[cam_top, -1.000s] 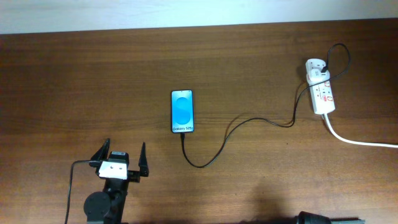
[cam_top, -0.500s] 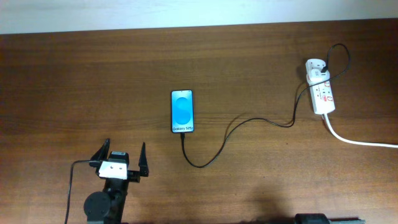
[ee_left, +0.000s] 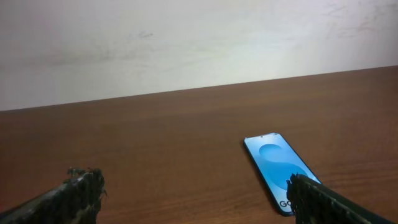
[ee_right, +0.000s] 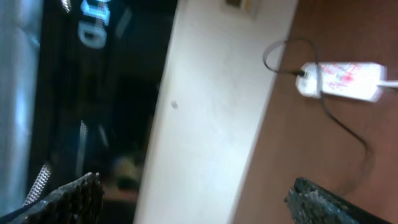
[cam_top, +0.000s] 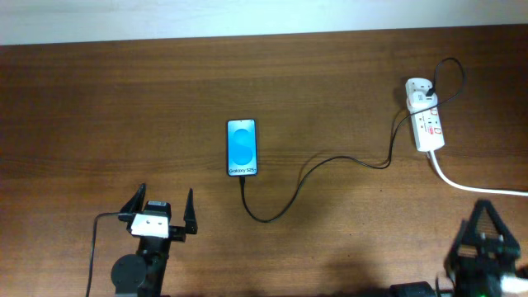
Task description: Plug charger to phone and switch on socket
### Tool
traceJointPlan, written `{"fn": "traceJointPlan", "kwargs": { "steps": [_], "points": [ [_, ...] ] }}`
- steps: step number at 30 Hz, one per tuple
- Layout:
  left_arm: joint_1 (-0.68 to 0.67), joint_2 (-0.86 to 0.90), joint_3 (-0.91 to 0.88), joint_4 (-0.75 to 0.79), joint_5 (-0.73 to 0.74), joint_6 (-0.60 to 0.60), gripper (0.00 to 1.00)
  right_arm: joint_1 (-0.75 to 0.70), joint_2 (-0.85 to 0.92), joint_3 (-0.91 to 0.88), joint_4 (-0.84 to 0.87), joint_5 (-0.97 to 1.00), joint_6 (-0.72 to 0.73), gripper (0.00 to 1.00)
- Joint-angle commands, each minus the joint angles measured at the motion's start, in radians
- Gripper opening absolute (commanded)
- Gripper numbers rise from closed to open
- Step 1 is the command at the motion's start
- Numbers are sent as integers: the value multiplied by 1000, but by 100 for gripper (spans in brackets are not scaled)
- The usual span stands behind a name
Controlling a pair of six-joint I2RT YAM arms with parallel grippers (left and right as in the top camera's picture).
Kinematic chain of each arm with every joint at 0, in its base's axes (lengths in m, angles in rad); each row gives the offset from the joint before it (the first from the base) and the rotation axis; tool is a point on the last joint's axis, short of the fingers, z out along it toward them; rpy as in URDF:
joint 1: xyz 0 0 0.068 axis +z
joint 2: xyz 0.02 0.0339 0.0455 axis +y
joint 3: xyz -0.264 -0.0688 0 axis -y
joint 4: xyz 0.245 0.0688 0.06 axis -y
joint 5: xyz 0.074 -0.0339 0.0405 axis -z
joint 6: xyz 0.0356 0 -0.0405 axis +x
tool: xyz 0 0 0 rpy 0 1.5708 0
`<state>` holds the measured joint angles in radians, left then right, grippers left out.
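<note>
When reaching for the socket (cam_top: 427,124), might snag the charger (cam_top: 338,157) (left tool (cam_top: 166,190), right tool (ee_right: 196,183) both gaping, empty), unplugging the phone (cam_top: 242,148).

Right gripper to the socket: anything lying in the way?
Only the thick white cord: it leaves the socket at its near end and runs across the table between the socket and the right gripper. The charger cable loops round the socket's far end and left side, off that line. Nothing else shows.

The brown wooden table (cam_top: 124,99) bears phone (cam_top: 242,148) and white socket (cam_top: 426,124) — black charger (cam_top: 334,157) running between.
</note>
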<state>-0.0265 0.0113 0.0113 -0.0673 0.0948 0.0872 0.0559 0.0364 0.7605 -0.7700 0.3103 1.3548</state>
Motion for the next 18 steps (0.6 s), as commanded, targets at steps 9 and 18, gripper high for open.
{"fn": "traceJointPlan", "kwargs": {
  "steps": [9, 18],
  "points": [
    [4, -6, -2, -5, 11, 16, 99, 3, -17, -501, 718, 35, -518, 99],
    [4, -6, -2, -5, 11, 16, 99, -37, -32, -755, 919, 18, -652, 99]
  ]
}}
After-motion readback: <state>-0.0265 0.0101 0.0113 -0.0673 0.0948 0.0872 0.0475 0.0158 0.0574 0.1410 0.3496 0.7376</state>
